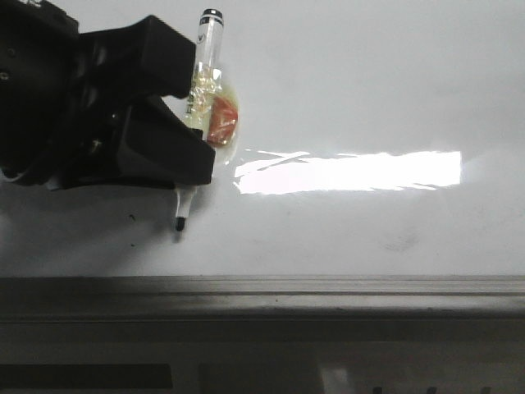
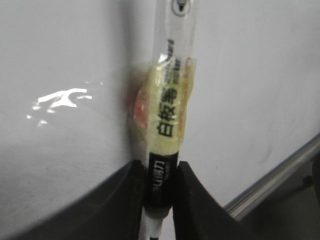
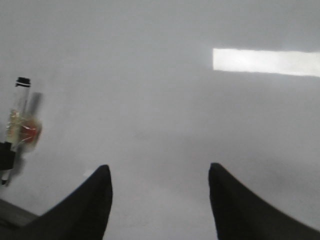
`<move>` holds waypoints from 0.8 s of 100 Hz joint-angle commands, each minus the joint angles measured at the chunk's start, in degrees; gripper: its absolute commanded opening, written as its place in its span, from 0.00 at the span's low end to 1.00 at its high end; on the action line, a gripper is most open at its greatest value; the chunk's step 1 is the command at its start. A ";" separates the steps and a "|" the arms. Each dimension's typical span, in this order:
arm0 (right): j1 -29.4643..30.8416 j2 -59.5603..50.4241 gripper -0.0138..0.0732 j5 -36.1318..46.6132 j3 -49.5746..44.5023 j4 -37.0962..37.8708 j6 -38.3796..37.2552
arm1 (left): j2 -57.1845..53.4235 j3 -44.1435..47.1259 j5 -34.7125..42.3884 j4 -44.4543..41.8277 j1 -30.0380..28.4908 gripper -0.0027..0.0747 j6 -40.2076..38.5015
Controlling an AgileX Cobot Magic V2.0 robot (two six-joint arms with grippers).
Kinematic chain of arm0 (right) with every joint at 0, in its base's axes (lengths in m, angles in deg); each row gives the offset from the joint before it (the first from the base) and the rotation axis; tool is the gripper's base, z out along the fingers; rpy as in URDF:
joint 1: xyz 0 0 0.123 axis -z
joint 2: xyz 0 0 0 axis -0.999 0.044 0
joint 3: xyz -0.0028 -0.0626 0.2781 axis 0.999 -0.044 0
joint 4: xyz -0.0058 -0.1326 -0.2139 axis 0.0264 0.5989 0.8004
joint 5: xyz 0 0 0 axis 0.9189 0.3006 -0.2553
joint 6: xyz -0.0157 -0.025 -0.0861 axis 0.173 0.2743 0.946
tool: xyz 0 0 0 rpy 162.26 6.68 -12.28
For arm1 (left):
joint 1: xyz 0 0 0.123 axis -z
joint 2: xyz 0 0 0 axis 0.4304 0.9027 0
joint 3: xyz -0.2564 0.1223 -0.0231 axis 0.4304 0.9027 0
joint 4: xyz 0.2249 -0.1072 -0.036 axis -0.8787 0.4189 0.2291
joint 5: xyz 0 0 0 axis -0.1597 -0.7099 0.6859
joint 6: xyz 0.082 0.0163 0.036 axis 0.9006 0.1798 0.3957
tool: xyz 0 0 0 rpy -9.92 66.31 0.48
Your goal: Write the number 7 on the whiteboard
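1. Front view puts my left gripper (image 1: 190,168) at the left side of the whiteboard (image 1: 369,98), its black jaws pressed together on a whiteboard marker (image 1: 199,107).
2. The marker's long axis runs nearly straight across the board from the far side toward the near frame, tilted only slightly. Its capped clear tail end points away from me, and its black tip (image 1: 180,222) points toward the grey metal frame strip (image 1: 328,285).
3. The tip sits at the board surface just short of the frame strip; I cannot tell from this view whether it actually touches.
4. A wad of yellowish tape (image 1: 215,111) with an orange patch is wrapped round the marker's barrel just beyond my jaws.
5. In the left wrist view the marker (image 2: 167,125) stands between my two fingers (image 2: 125,200), which clamp its black lower section; printed characters run lengthwise along the taped barrel.
6. No drawn number 7 is visible on the board in any view; I see only a small dark speck (image 1: 131,218) left of the tip and a faint smudge (image 1: 404,243) to the right.
7. A bright strip of reflected light (image 1: 349,172) lies across the board's middle.
8. My right gripper (image 3: 160,200) hangs over bare board with its fingers spread wide, holding nothing, and the marker (image 3: 19,125) is off to its side.
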 commanded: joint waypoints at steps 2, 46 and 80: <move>-1.43 1.33 0.60 1.12 2.03 -9.31 11.54 | -0.38 -0.60 -1.93 -4.28 -0.32 0.01 1.09; -9.35 8.87 0.60 -4.58 2.03 -25.63 31.44 | -16.93 -0.49 -25.10 15.63 -0.50 0.01 47.46; -10.10 9.71 0.60 -5.36 2.03 -29.47 33.82 | -15.26 -0.49 -46.57 38.69 -0.63 0.01 62.17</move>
